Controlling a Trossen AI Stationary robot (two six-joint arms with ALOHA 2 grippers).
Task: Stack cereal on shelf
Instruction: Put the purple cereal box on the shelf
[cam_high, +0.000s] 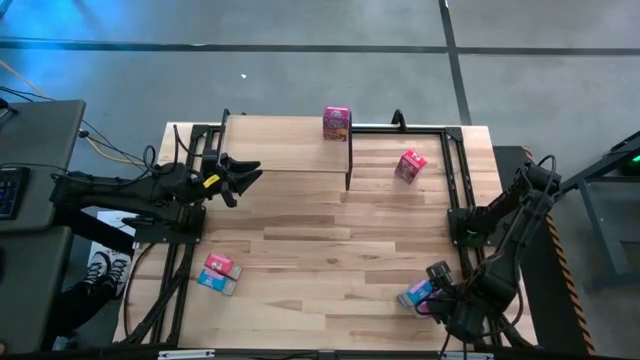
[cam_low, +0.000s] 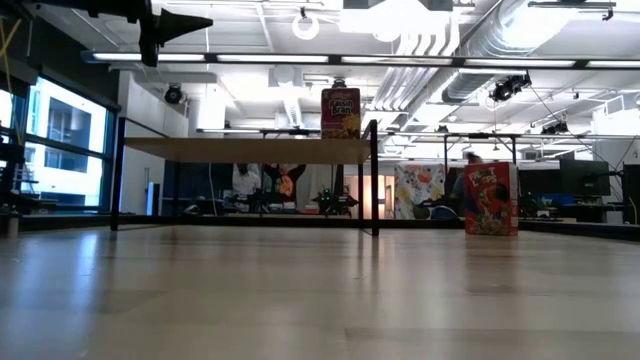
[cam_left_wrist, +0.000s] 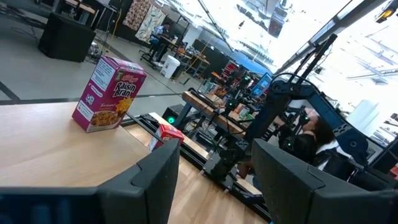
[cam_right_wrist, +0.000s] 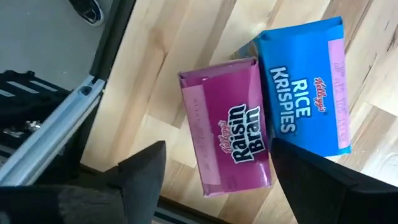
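Cereal box (cam_high: 337, 123) upright on shelf (cam_high: 285, 145), left hand (cam_high: 245, 176) released beside it, right hand (cam_high: 428, 297) released over 2 boxes (cam_right_wrist: 233, 127).

We found one cereal box (cam_high: 337, 123) standing on the shelf (cam_high: 285, 145), another (cam_high: 410, 166) off its 3 o'clock side, two (cam_high: 218, 273) at 7 o'clock, two (cam_high: 417, 294) at 5 o'clock.

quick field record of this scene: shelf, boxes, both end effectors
shelf: one Raisin Bran box upright at its right end
table, beside shelf: red cereal box standing
near left: pink and blue box pair
near right: Raisin Bran and Rice Krispies boxes standing upright
left end effector: open, empty, at shelf's left end
right end effector: open over Raisin Bran
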